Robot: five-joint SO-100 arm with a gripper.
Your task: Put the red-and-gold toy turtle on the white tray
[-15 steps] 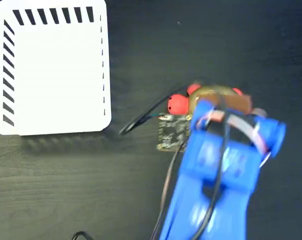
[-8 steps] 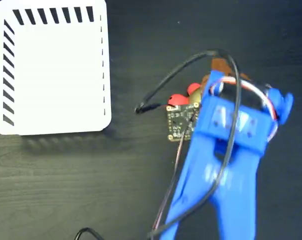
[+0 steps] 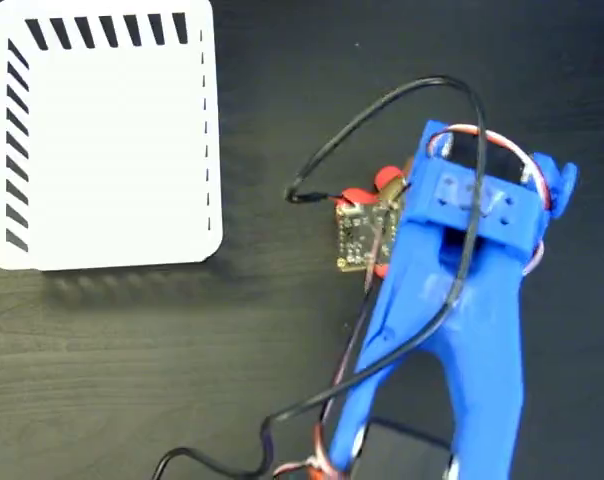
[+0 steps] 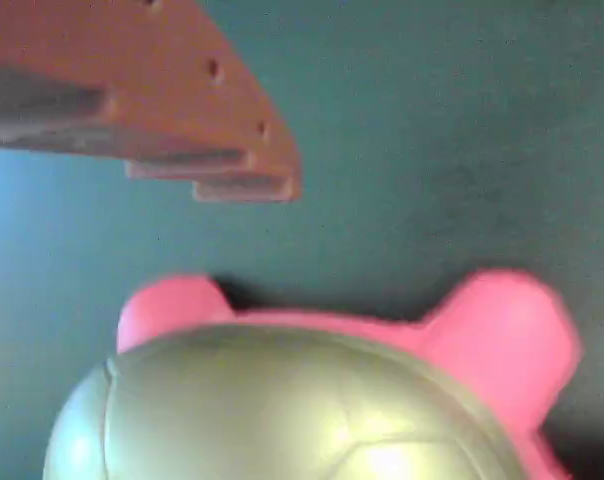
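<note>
The blue arm (image 3: pixel 462 300) is seen shifted forward over the red-and-gold toy turtle (image 3: pixel 382 185) compared with a second ago; more of the turtle was visible then, and now only red bits are left showing beside the wrist circuit board (image 3: pixel 360 238) in the fixed view. The black cable (image 3: pixel 382 110) is looped higher than before. This is judged as the approach-to-grasp step, with nothing lifted yet.

In the wrist view the gold shell (image 4: pixel 282 410) is seen filling the lower frame, red feet poking out either side, on the dark counter (image 4: pixel 432 130). One orange finger (image 4: pixel 152 100) is seen above the turtle, apart from it; the other is out of frame, so whether the fingers are wide or narrow cannot be told. No contact is seen.

The white tray (image 3: pixel 102 140) is unmoved, top left of the fixed view, bare, well apart from the turtle.

Count: one turtle, one tray, one arm.
</note>
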